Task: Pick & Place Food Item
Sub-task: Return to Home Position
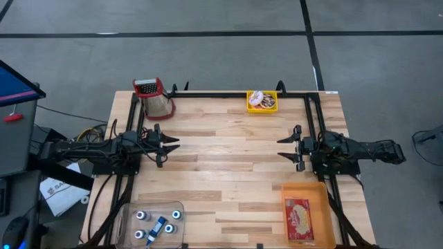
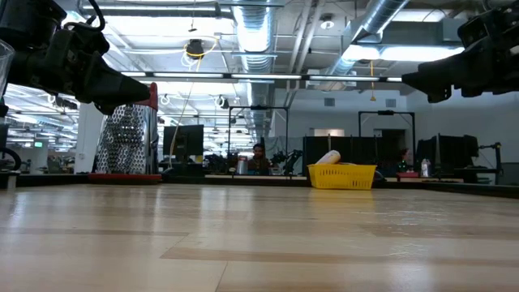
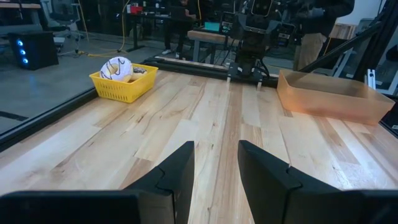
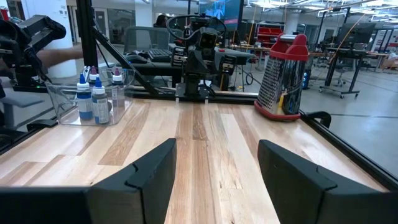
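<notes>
The counter (image 1: 228, 159) is pale wood in jointed strips, smooth with a soft sheen. The left pincer (image 3: 216, 149) and the right pincer (image 4: 216, 149) have matt black fingers. Ahead of the left pincer, the yellow bin (image 3: 118, 90) is latticed plastic and the orange tray (image 3: 329, 99) is cloudy, translucent plastic. Ahead of the right pincer, the grater (image 4: 283, 81) is bright perforated metal with a red top, and the clear container (image 4: 59, 102) is see-through plastic.

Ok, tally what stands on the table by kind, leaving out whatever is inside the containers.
Bins: 1, the yellow bin.
Trays: 2, the clear tray and the orange tray.
Graters: 1, the grater.
Total: 4.
</notes>
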